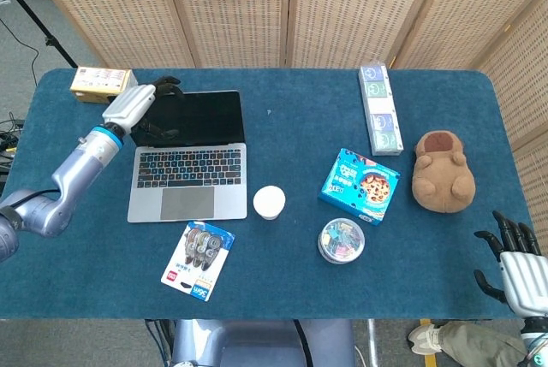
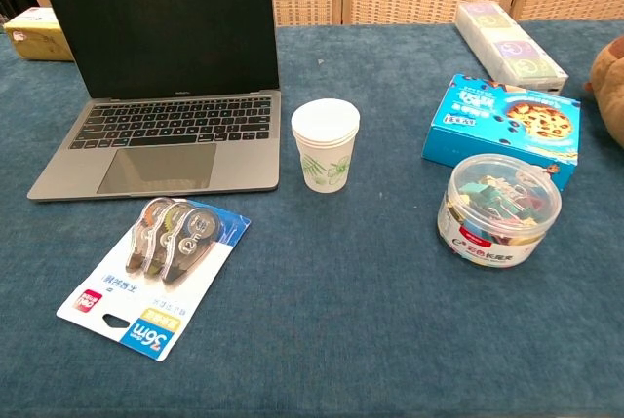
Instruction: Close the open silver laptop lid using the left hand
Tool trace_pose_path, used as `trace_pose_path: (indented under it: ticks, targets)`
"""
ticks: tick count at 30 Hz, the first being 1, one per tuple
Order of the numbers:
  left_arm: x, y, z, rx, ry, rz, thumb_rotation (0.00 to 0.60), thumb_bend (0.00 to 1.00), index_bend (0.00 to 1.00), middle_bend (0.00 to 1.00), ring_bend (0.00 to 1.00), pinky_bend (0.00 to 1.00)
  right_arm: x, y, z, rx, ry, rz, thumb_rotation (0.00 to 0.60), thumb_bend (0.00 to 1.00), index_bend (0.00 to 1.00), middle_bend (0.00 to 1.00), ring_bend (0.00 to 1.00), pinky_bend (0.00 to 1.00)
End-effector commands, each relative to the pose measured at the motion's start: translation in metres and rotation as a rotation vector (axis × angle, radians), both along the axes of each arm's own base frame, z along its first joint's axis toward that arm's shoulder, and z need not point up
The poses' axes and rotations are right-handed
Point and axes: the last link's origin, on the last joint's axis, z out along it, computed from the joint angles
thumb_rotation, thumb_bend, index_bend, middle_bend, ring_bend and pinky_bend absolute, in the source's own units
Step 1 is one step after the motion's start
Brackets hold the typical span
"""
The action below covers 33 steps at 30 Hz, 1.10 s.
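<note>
- Blue-clothed table holds the open silver laptop at its left;
- left hand rests at the lid's top-left corner, fingers hooked over the edge, grasping nothing; lid folds toward the robot;
- right hand sits well apart, fingers spread, empty.

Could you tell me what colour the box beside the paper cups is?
The box is light blue with a cookie picture, clearest in the chest view.

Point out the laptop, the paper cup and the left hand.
laptop (image 1: 177, 203): head view, on its trackpad.
paper cup (image 2: 326, 157): chest view, on its side wall.
left hand (image 1: 133, 103): head view, on its white back.
</note>
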Motion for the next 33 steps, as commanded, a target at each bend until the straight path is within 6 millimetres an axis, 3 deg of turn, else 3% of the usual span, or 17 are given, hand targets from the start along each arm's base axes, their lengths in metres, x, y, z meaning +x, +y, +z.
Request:
trace_pose_path:
  ticks: [1,33]
  targets:
    - [-0.002,-0.006,0.000,-0.006,-0.006,0.015,0.600,0.18,0.34,0.19,0.25,0.20,0.001,0.001,0.001,-0.004,-0.002,0.005,0.600,0.35,0.25,0.00,0.00,0.00]
    - [0.001,-0.068,-0.008,-0.061,-0.118,0.151,0.600,0.14,0.34,0.19,0.27,0.21,0.010,0.008,0.003,-0.002,-0.001,0.038,0.600,0.35,0.25,0.00,0.00,0.00]
